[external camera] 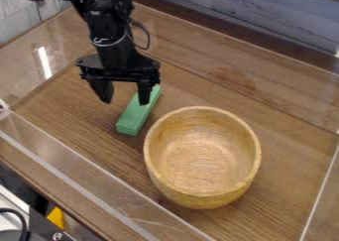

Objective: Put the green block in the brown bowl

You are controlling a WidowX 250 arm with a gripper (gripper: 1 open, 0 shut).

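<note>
The green block lies flat on the wooden table, just left of the brown bowl. It is a bright green bar pointing away from the camera. The bowl is round, light tan wood with a thick rim, and it holds nothing. My gripper hangs pointing down over the block's far end, its black fingers spread wide with nothing between them. The right finger overlaps the block's far tip in this view; I cannot tell whether it touches.
Clear plastic walls fence the wooden tabletop on the near and left sides. A grey plank wall runs along the back. Bare table lies behind and right of the bowl.
</note>
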